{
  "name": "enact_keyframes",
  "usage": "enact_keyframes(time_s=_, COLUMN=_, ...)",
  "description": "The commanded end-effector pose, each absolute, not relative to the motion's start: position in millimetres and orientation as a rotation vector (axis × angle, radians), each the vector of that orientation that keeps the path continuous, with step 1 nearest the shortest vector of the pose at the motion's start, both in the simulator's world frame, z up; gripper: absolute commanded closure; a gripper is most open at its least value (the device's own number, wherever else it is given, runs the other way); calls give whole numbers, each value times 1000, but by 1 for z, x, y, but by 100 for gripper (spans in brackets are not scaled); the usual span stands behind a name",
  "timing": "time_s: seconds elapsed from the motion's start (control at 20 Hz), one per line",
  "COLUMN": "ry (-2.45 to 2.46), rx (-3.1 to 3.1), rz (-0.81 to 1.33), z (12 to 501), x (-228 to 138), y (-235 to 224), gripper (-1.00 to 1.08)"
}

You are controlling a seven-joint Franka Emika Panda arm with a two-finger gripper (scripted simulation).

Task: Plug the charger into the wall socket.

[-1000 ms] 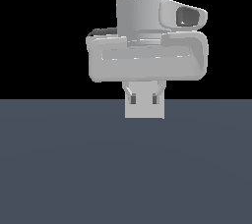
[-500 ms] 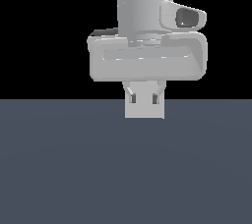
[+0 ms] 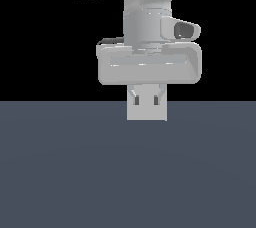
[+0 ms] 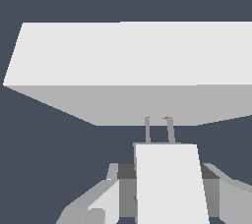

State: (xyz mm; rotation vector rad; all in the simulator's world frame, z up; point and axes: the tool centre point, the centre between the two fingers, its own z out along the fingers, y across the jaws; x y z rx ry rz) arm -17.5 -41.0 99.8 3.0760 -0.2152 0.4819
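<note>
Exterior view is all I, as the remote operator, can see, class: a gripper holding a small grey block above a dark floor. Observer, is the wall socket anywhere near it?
Observer: Yes. The wrist view shows the wall socket, a large light-grey plate, directly ahead of the charger.
Operator: Does anything stick out of the charger?
Observer: Two thin prongs point from its front end toward the plate, and their tips reach it.
Operator: Are they lined up with the holes?
Observer: A tiny yellowish mark sits right at one prong's tip. I cannot see a second hole, or whether the prongs are in.
</note>
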Motion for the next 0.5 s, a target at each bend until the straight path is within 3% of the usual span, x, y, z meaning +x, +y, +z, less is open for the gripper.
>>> enact_keyframes(time_s=0.0, ry=-215, rx=3076, rz=482, z=100, x=-9, y=-42, gripper=108)
enact_keyframes(time_s=0.45, ry=-213, rx=3075, rz=482, z=100, x=-2, y=-43, gripper=108)
